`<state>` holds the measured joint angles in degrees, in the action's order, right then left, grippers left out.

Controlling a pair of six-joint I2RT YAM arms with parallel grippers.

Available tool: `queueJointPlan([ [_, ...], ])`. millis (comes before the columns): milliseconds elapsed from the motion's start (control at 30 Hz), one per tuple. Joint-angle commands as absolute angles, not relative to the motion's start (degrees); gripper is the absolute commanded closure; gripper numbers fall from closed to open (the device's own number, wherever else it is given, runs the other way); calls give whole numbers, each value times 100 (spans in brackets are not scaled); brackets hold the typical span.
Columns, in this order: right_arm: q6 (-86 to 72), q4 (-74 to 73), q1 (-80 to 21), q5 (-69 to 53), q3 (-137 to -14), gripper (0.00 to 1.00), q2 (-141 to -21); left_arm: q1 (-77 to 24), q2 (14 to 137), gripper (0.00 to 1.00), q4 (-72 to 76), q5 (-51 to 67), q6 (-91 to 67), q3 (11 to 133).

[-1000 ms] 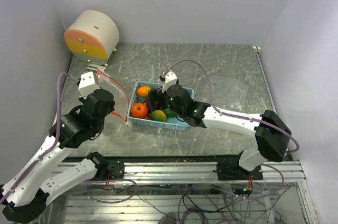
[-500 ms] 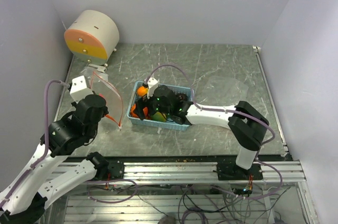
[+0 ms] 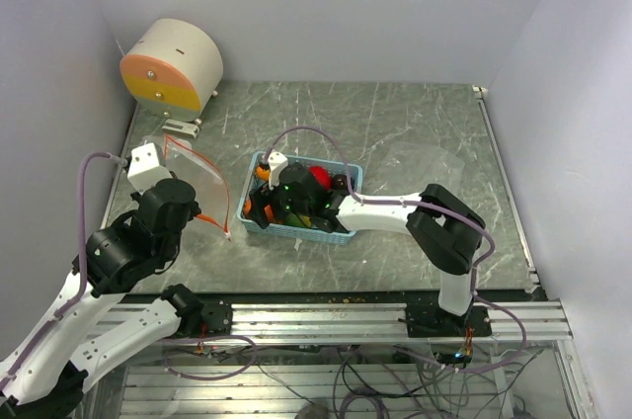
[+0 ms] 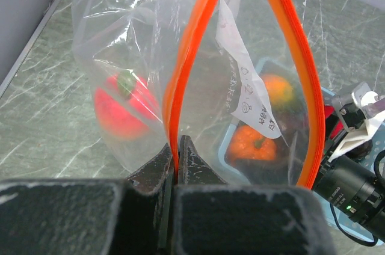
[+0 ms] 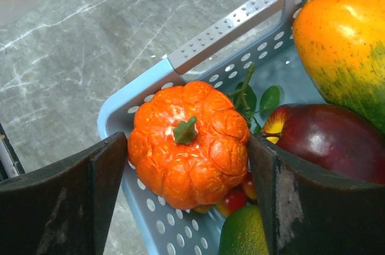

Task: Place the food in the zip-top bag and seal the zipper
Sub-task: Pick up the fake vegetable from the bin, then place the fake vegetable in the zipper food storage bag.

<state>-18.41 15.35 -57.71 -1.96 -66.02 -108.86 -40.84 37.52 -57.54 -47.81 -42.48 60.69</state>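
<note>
Down in the basket point(image 5: 222, 29), has swung the right hand point(image 3: 283, 194) leftward; now straddles the orange pumpkin point(image 5: 189, 141), wide but narrowing, not yet gripping. Pinches the bag point(image 4: 120, 26) rim tight with the left hand point(image 4: 178, 147), mouth open, one red fruit point(image 4: 123, 107) inside. Points to a pick next

One zip-top bag point(image 4: 120, 26) with one red fruit point(image 4: 123, 110) inside. One light blue basket point(image 5: 222, 26) holds one orange pumpkin point(image 5: 189, 141), one mango point(image 5: 343, 50), one dark red apple point(image 5: 334, 147), one green piece point(image 5: 243, 234) and one round orange fruit point(image 4: 277, 89). The small red berries point(image 5: 231, 201) are too hidden to count. One cream-and-orange drum point(image 3: 173, 65) stands on the surface point(image 3: 395, 113). Two arms: left arm point(image 3: 109, 271), right arm point(image 3: 390, 211).
</note>
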Motion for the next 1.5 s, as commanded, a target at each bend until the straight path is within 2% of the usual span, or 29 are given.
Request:
queueJointPlan([
  [0, -1789, 1422, -5775, -114, -6757, 29, -11063, -4077, 3685, 93, -5774, -4839, -4249, 6005],
  [100, -1806, 1410, -5777, 48, -6719, 47, -10989, -4074, 3690, 93, -5734, -4822, -4254, 5945],
  [200, -1784, 1453, -5775, 210, -6656, 53, -10779, -4077, 3723, 93, -5721, -4809, -4276, 5922],
  [567, -1670, 1875, -5767, 325, -6058, 54, -9138, -4076, 3887, 93, -5378, -4664, -4325, 5536],
  [700, -1669, 2163, -5766, -129, -5543, 54, -8333, -4078, 4087, 93, -5138, -4476, -4312, 5377],
  [867, -1665, 2937, -5750, -1265, -4977, 53, -7666, -4078, 4317, 93, -4993, -4359, -4297, 5357],
  [1000, -1731, 3402, -5748, -2237, -4941, 53, -7750, -4075, 4346, 93, -4900, -4306, -4302, 5319],
  [1167, -2042, 4219, -5748, -2811, -4930, 53, -8160, -4078, 4301, 93, -4722, -4135, -4299, 5170],
  [1467, -2229, 4497, -5748, -2637, -5210, 53, -8890, -4078, 4324, 93, -4660, -4035, -4283, 5165],
])
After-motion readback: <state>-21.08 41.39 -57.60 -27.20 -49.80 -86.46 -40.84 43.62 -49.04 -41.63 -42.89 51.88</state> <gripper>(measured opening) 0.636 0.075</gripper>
